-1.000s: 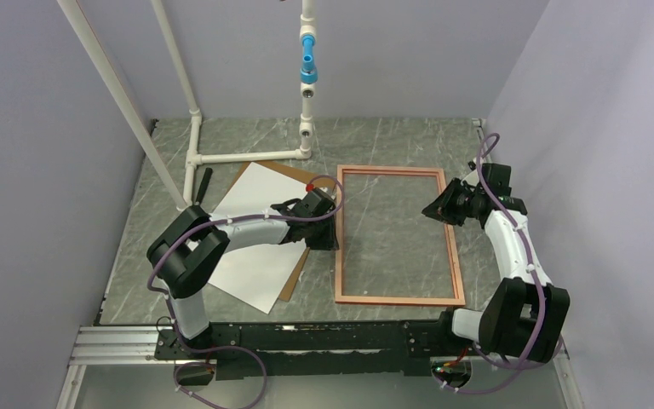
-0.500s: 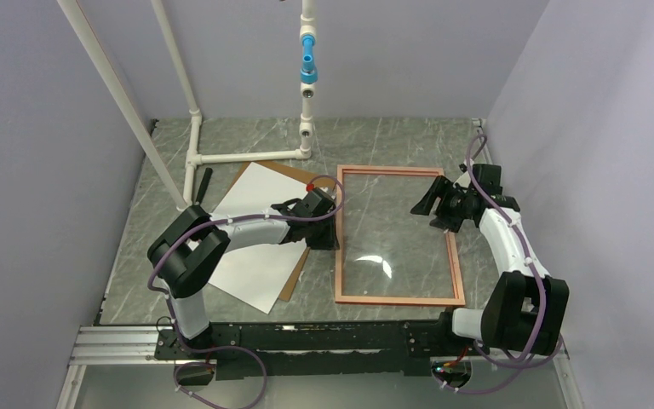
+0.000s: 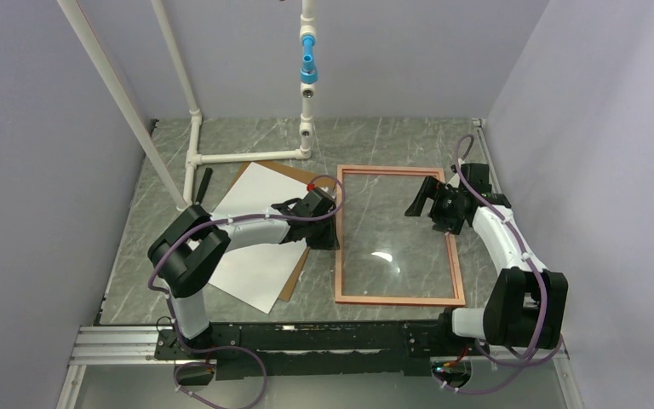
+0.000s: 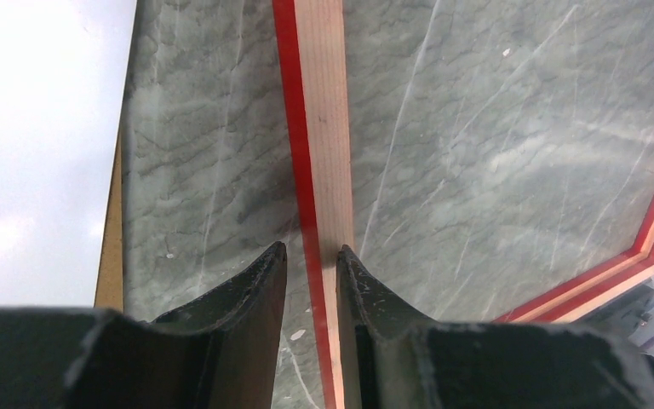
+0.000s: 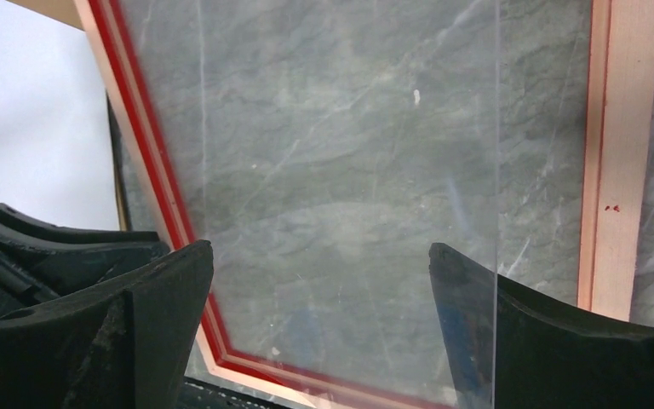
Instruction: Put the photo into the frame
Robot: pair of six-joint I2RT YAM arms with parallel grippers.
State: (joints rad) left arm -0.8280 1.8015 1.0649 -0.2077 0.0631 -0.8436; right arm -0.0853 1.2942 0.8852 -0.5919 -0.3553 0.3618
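The frame lies flat right of centre, pale wood face up, with red showing on its edges. My left gripper is shut on the frame's left rail, one finger on each side. The photo, white face up, rests left of the frame on the brown backing board. My right gripper hangs open above the frame's right half, holding nothing. A clear pane is tilted up over the frame. The pane's straight right edge crosses in front of my right finger.
White pipes with a blue fitting stand at the back left and centre. A small black object lies beside the pipes. Grey walls close in both sides. The backing board's edge shows beside the white sheet.
My right gripper has opened wide and moved down over the frame. A bright glare now shows on the pane over the frame. The left arm has not moved.
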